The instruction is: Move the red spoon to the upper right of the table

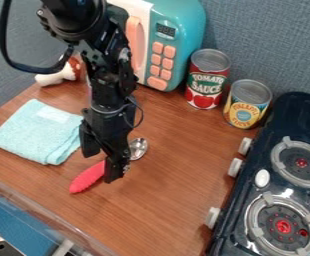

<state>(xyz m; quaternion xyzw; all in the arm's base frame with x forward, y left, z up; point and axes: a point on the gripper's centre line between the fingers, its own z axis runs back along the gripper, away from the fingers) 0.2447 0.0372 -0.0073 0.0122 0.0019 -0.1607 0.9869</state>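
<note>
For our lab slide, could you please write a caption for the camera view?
A black gripper hangs over a red-handled spoon on a wooden table, between a blue towel and a toy stove.

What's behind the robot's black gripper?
Behind the gripper is a spoon: its red handle pokes out on one side, its silver bowl on the other. The middle is partly covered, so I can't see it all.

By the black tool [103, 164], the long red-handled spoon [87, 177] has a shiny metal bowl [138, 148] and a matt, plastic-looking handle [83, 180]. The brown wood-grained worktop [168, 200] looks smooth; beside the tool, the folded pale-blue square cloth [39, 134] is matt and rough-napped.
</note>
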